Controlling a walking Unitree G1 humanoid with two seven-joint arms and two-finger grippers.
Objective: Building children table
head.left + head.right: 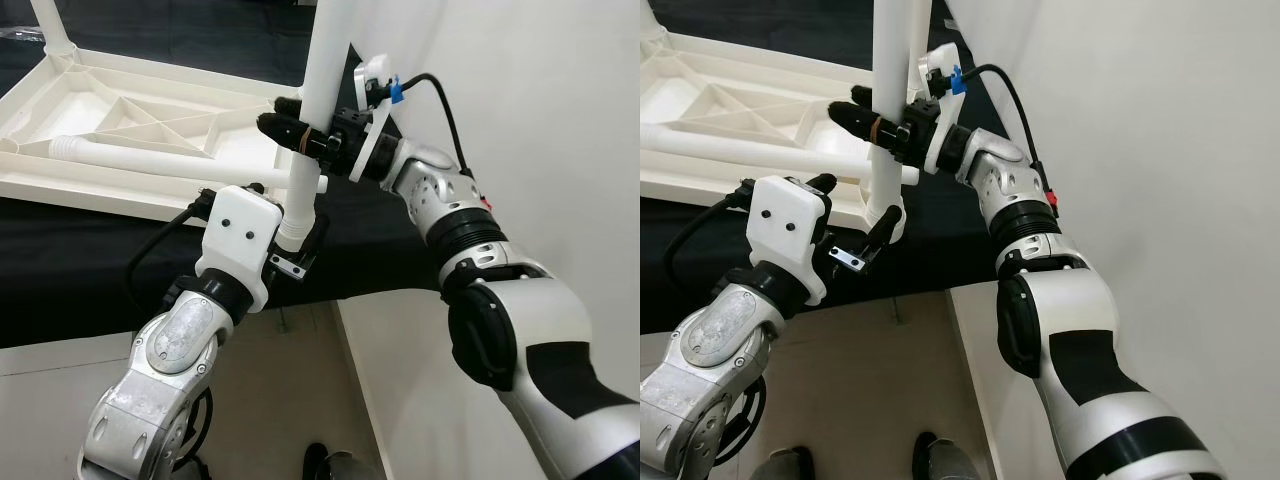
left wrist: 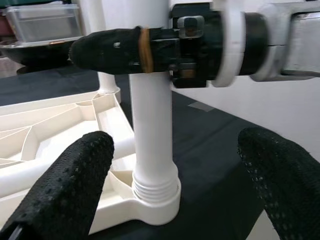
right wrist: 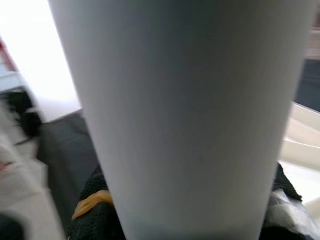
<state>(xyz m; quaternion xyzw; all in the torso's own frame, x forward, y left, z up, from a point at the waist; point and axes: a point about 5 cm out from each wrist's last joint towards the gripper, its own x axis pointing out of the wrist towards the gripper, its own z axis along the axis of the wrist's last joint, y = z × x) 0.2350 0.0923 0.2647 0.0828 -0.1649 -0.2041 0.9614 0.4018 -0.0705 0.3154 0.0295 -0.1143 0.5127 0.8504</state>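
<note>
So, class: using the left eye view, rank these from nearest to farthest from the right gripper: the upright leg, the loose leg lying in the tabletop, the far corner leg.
1. Upright leg, in its jaws.
2. Loose leg, leftward.
3. Far corner leg, top left.

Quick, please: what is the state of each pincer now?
Left pincer: open, fingers either side of the table leg base, not touching.
Right pincer: closed on the table leg, higher up.

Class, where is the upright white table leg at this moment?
The white table leg stands in the upturned tabletop's near right corner socket, gripped by the right pincer, the open left pincer flanking its base.
</note>
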